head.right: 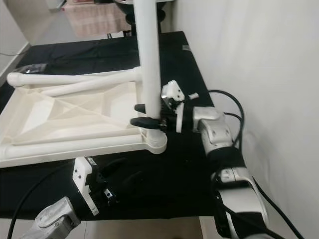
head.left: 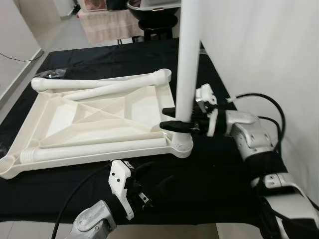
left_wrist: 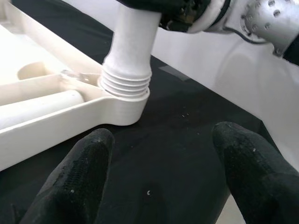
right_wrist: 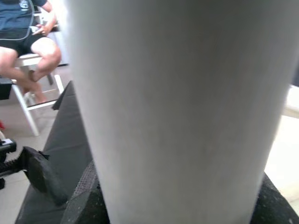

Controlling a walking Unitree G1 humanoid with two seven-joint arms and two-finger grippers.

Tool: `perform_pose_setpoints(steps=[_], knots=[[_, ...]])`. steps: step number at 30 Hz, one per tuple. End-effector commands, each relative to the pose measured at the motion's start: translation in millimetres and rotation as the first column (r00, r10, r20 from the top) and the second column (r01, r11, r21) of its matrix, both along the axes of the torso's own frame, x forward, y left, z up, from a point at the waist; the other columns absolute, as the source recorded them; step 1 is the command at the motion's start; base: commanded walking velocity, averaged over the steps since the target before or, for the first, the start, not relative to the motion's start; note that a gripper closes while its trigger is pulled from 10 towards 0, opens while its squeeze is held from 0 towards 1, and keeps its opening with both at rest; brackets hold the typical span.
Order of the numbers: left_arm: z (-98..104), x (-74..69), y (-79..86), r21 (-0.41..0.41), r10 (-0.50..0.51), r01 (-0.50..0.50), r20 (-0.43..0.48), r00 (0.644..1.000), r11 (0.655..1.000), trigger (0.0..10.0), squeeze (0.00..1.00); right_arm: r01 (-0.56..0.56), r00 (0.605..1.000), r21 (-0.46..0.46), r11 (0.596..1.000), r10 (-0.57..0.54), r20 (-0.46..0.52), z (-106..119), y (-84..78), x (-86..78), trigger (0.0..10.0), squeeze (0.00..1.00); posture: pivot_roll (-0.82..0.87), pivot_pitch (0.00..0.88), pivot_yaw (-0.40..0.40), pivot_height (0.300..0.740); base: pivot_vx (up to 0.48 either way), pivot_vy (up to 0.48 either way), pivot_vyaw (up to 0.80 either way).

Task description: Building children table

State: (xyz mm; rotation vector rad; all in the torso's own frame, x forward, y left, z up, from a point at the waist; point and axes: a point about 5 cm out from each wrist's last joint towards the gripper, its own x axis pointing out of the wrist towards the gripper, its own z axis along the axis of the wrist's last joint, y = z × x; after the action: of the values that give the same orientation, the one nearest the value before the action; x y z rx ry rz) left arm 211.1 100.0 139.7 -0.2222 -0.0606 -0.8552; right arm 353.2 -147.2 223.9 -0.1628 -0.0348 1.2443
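I see the white tabletop [head.left: 94, 119] lying upside down on the black-covered counter [head.left: 209, 174], three loose legs [head.left: 99, 148] resting inside its frame. One upright leg [head.left: 188, 59] stands in the near right corner socket [head.left: 180, 147], and my right gripper [head.left: 169, 119] is clamped around it just above the threads. My left gripper [left_wrist: 159, 172] hovers low over the cloth near that corner, fingers [left_wrist: 79, 177] spread apart, holding nothing. A seated person [right_wrist: 25, 32] is beyond the counter
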Motion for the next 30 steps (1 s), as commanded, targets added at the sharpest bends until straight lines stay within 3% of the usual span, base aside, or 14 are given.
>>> perform_pose_setpoints(steps=[1, 3, 4, 5, 7, 10, 11, 14, 15, 19, 20, 25, 26, 30], knots=[[-0.8, -1.1, 3.9, 0.002, 0.005, -0.005, -0.005, 1.0, 1.0, 10.0, 0.0, 0.091, 0.995, -0.008, 0.996, -0.091, -0.033, -7.9, -10.7, 0.1, 0.0, 0.0, -0.01, 0.188, 0.032, 0.74, 0.0, 0.0, 0.0], [-0.1, -1.2, 5.9, 0.0, 0.007, -0.007, 0.0, 1.0, 1.0, 10.0, 0.0, 0.429, 0.901, -0.016, 0.903, -0.429, -0.067, -30.3, -8.1, -3.0, 0.0, 0.0, -0.02, 0.194, 0.028, 0.74, 0.0, 0.0, 0.0], [1.0, -1.0, 7.2, -0.001, 0.007, -0.007, 0.003, 1.0, 1.0, 10.0, 0.0, 0.619, 0.776, 0.004, 0.785, -0.611, -0.153, -52.0, 8.0, -18.8, 0.0, 0.0, -0.02, 0.202, 0.023, 0.74, 0.0, 0.0, 0.0], [1.0, -1.0, 7.2, -0.001, 0.007, -0.007, 0.003, 1.0, 1.0, 10.0, 0.0, 0.619, 0.776, 0.004, 0.785, -0.611, -0.153, -52.0, 8.0, -18.8, 0.0, 0.0, -0.02, 0.202, 0.023, 0.74, 0.0, 0.0, 0.0], [1.8, 0.3, 9.5, -0.003, 0.008, -0.008, 0.006, 1.0, 1.0, 10.0, 0.0, 0.745, 0.645, -0.012, 0.667, -0.725, -0.241, -74.5, 33.7, -47.6, 0.0, 0.0, -0.03, 0.207, 0.054, 0.74, 0.0, 0.0, 0.0], [1.7, 1.1, 10.5, -0.003, 0.008, -0.008, 0.007, 1.0, 1.0, 10.0, 0.0, 0.73, 0.661, -0.012, 0.684, -0.709, -0.245, -78.1, 47.2, -56.7, 0.0, 0.0, -0.03, 0.207, 0.054, 0.74, 0.0, 0.0, 0.0], [0.7, 3.3, 10.7, 0.005, 0.001, -0.001, 0.011, 1.0, 1.0, 10.0, 0.0, 0.616, 0.769, -0.039, 0.787, -0.612, -0.185, -78.5, 62.5, -54.2, 0.0, 0.0, -0.02, 0.182, 0.038, 0.74, 0.0, 0.0, 0.0], [0.3, 3.9, 10.3, 0.009, -0.005, 0.005, 0.013, 1.0, 1.0, 10.0, 0.0, 0.593, 0.789, -0.048, 0.803, -0.592, -0.164, -77.0, 61.9, -49.9, 0.0, 0.0, -0.02, 0.182, 0.038, 0.74, 0.0, 0.0, 0.0], [-0.1, 4.2, 10.3, 0.011, -0.008, 0.008, 0.014, 1.0, 1.0, 10.0, 0.0, 0.592, 0.79, -0.051, 0.804, -0.592, -0.157, -75.2, 60.7, -45.6, 10.0, 0.0, -0.02, 0.176, 0.039, 0.74, 0.0, 0.0, 0.0], [-0.6, 4.6, 11.2, 0.004, 0.011, -0.011, 0.018, 1.0, 1.0, 10.0, 0.0, 0.541, 0.832, 0.021, 0.841, -0.532, -0.155, -55.4, 61.2, -34.9, 10.0, 0.0, -0.02, 0.166, 0.043, 0.74, 0.0, 0.0, 0.0], [-0.9, 4.6, 10.8, 0.002, 0.012, -0.012, 0.018, 1.0, 1.0, 10.0, 0.0, 0.49, 0.864, 0.024, 0.871, -0.482, -0.146, -47.0, 61.9, -35.3, 10.0, 1.0, -0.02, 0.159, 0.045, 0.74, 0.0, 0.0, 0.0], [-1.7, 4.1, 10.1, -0.001, 0.008, -0.008, 0.015, 1.0, 1.0, 10.0, 0.0, 0.361, 0.93, 0.036, 0.932, -0.357, -0.089, -29.4, 60.4, -34.2, 10.0, 1.0, -0.02, 0.155, 0.041, 0.74, 0.0, 0.0, 0.0], [-2.5, 3.4, 9.0, -0.002, 0.001, -0.001, 0.013, 1.0, 1.0, 10.0, 0.0, 0.205, 0.978, 0.059, 0.977, -0.203, -0.041, -11.6, 52.1, -24.1, 10.0, 0.03, -0.01, 0.148, 0.04, 0.74, 0.0, 0.0, 0.0], [-4.0, 2.3, 7.6, -0.002, -0.004, 0.004, 0.012, 1.0, 1.0, 10.0, 0.0, 0.038, 0.999, 0.065, 0.997, -0.036, -0.029, 2.2, 42.4, -12.3, 10.0, 0.0, 0.0, 0.14, 0.035, 0.74, 0.0, 0.0, 0.0]])
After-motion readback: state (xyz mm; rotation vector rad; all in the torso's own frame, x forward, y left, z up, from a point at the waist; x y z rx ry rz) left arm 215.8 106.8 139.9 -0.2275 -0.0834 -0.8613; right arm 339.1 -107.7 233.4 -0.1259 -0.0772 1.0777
